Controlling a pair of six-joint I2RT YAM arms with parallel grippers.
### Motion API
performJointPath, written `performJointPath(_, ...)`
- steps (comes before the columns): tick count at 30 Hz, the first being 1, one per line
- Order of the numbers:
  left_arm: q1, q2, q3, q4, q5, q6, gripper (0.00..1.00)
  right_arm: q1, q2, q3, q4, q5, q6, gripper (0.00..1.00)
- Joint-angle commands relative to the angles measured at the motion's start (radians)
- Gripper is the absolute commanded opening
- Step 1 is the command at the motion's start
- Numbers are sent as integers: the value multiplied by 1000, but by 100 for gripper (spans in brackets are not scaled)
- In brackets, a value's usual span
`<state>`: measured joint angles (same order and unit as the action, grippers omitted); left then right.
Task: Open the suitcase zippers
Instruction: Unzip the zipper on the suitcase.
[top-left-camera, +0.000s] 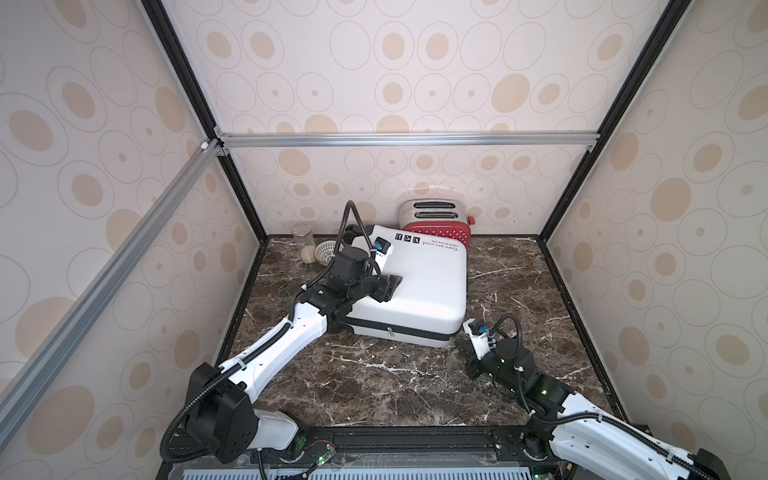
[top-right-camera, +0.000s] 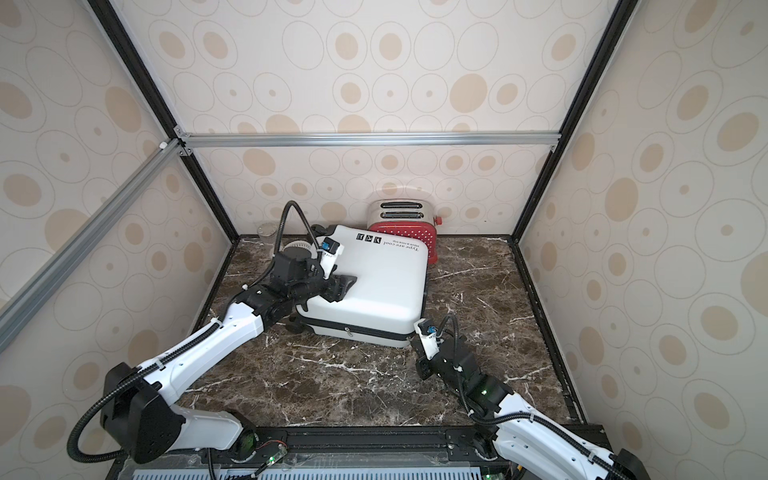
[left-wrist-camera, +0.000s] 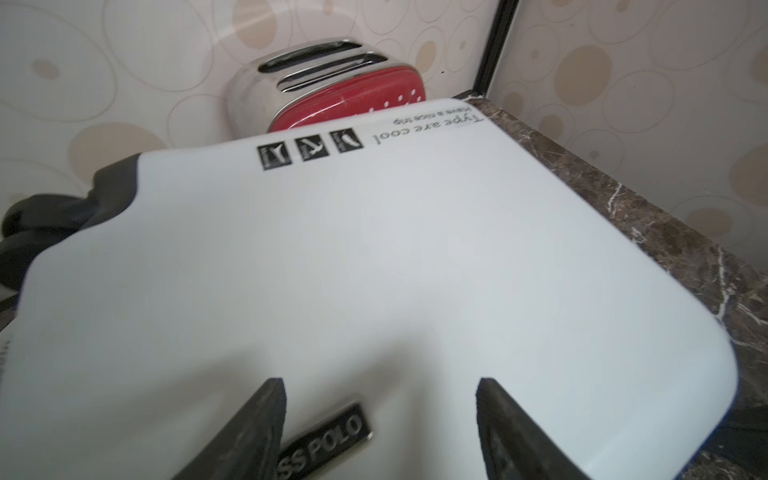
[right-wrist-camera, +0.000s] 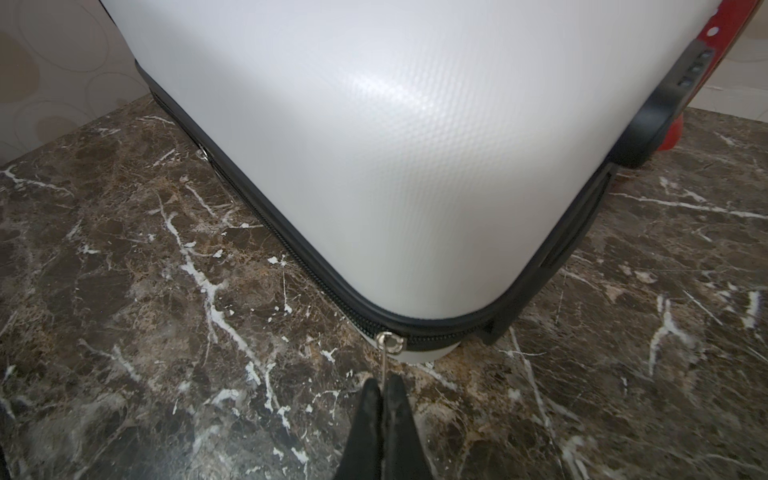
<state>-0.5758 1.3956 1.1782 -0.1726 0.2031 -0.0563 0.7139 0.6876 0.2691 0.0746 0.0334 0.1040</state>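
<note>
Pinching the metal zipper pull (right-wrist-camera: 385, 357) at the near right corner of the suitcase (top-left-camera: 415, 282), the right pincer (right-wrist-camera: 384, 384) is clamped shut on the tab. It sits low over the table (top-left-camera: 374, 386), right of centre in both top views. Holding the tab out in line with the black zipper band (right-wrist-camera: 257, 216) looks meant to let the slider (right-wrist-camera: 392, 340) run round the rounded corner rather than jam there. A second pull (top-left-camera: 390, 331) hangs free midway along the near side; how much of the seam is already undone I cannot tell. The suitcase lies flat in the middle of the frame, lid up. Above the lid, left of centre, the left pincer (left-wrist-camera: 379, 384) is wide open and holds nothing. Its fingers (left-wrist-camera: 257, 428) spread either side of the black badge (left-wrist-camera: 328, 436) and are moving above the shell, not pinning the case down. Farther back, upper middle of the frame, stands a red toaster (top-left-camera: 436, 232); a jar (top-left-camera: 302, 245) and a small white basket (top-left-camera: 325, 250) sit to its left.
</note>
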Motion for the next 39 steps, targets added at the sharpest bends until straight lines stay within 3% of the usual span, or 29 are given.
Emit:
performJointPath(1, -46, 38, 98, 4, 42, 11, 74, 53, -16, -1, 82, -80, -26, 0)
performJointPath(6, -122, 129, 189, -34, 70, 44, 75, 81, -27, -39, 138, -60, -28, 0)
performJointPath(10, -181, 213, 264, -65, 62, 64, 76, 82, -70, -89, 151, 75, 32, 0)
performJointPath(13, -194, 263, 291, -72, -9, 40, 76, 82, -115, -116, 131, 139, 71, 0)
performJointPath(18, -189, 303, 250, -97, -76, 40, 77, 81, -150, -119, 70, 199, 97, 0)
performJointPath(26, -137, 268, 110, -73, -69, 3, 76, 80, -161, -94, -25, 392, 141, 0)
performJointPath(34, -110, 250, 30, -64, -73, 3, 76, 78, -115, -85, -27, 486, 177, 0)
performJointPath(39, -105, 238, 4, -57, -68, 4, 76, 35, -74, -86, 81, 438, 161, 0)
